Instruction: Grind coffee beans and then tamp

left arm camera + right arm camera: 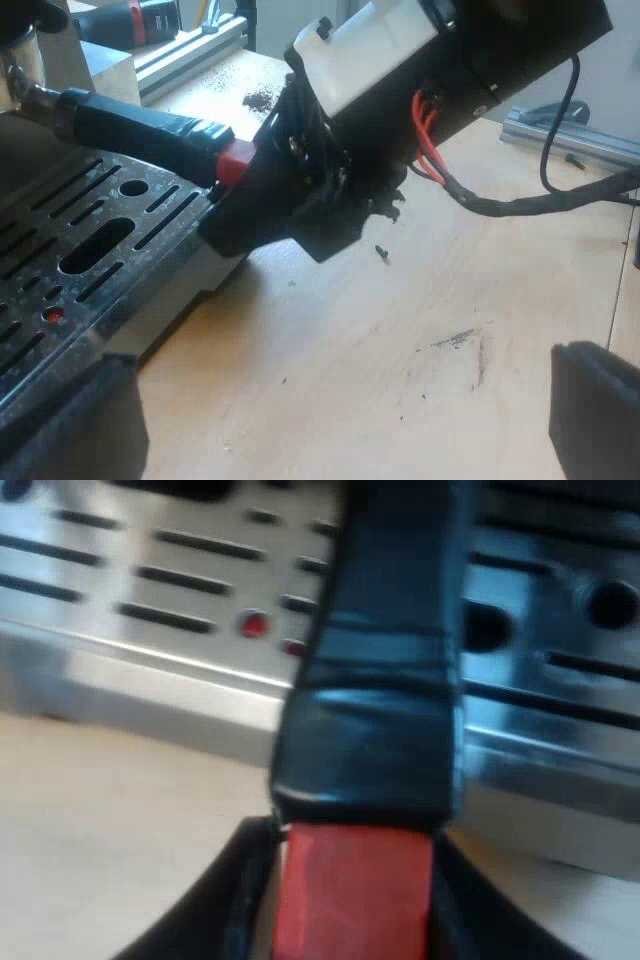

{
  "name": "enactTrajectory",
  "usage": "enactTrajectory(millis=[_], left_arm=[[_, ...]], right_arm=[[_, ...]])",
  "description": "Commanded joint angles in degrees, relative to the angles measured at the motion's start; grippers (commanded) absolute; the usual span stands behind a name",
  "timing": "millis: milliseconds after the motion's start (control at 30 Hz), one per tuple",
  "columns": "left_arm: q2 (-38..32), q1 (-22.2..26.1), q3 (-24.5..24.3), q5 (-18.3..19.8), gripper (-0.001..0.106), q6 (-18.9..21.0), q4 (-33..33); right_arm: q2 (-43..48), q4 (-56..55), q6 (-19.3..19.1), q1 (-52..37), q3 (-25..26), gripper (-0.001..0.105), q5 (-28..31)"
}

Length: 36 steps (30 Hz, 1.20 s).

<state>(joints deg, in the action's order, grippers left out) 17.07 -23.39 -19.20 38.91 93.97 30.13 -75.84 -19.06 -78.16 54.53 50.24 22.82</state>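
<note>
The metal holder's dark handle reaches out from the espresso machine's front, above the slotted drip tray. At its red end sits my right gripper. In the right wrist view that gripper is shut on the red end, with a black finger pressed against each side and the handle running off over the tray. My left gripper is open above the bare wooden table, short of the tray's edge and apart from the handle, with nothing between its fingers.
Spilt coffee grounds lie on the table beyond the handle. A small dark screw rests under the right arm. Aluminium rails border the table. The tray carries a red float marker.
</note>
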Motion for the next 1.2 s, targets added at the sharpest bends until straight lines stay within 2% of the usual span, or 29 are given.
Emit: enactTrajectory(millis=[33,333,600,1033,1200], left_arm=[[0.04,-0.21,-0.25,0.79,0.083,-0.13,-0.91],[0.04,-0.21,-0.25,0.79,0.083,-0.03,-0.59],[0.04,-0.21,-0.25,0.79,0.083,-0.03,-0.34],[0.04,-0.21,-0.25,0.79,0.083,-0.03,-0.21],[0.04,-0.21,-0.39,0.79,0.083,-0.03,-0.03]], right_arm=[[0.16,2.59,-1.36,-0.31,0.26,0.001,-0.5],[0.53,2.25,-1.36,0.41,0.26,0.0,-1.1],[3.4,-5.18,-0.28,5.2,0.26,0.0,-0.77],[10.55,-12.3,-0.1,5.75,0.26,0.0,-0.65],[15.63,-20.91,-0.1,5.75,0.26,0.0,-0.82]])
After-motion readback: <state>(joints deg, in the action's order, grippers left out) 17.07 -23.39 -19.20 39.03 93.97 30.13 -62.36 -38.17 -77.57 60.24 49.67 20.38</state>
